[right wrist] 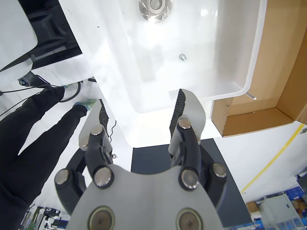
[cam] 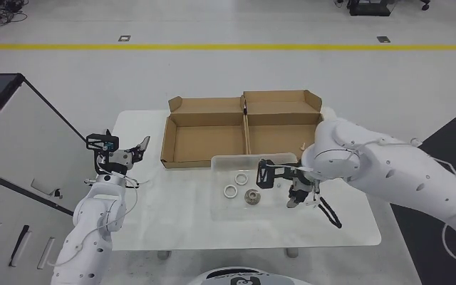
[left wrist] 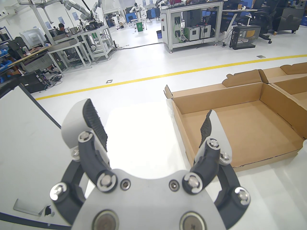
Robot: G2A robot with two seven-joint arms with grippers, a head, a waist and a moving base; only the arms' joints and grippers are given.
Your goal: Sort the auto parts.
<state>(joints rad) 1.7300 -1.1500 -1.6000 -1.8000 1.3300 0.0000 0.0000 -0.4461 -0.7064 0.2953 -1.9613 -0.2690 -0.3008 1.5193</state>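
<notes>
A clear plastic tray (cam: pixel 221 162) sits mid-table and holds two white rings (cam: pixel 241 176) (cam: pixel 231 191) and a metal flange (cam: pixel 251 197). In the right wrist view the flange (right wrist: pixel 155 2) lies far down the tray (right wrist: pixel 254 48), with a small bolt (right wrist: pixel 183 57) closer in. My right gripper (cam: pixel 294 196) (right wrist: pixel 141 108) hangs open and empty over the tray's right end. At the table's left edge my left gripper (cam: pixel 137 151) (left wrist: pixel 148 113) is held above the table, open and empty, facing the back of the room.
Two open cardboard boxes (cam: pixel 203 142) (cam: pixel 281 139), the left empty and the right holding a small part, stand side by side behind the tray. Bare tabletop (cam: pixel 178 206) lies left of and in front of the tray. The table's right edge is well to the right of the right gripper.
</notes>
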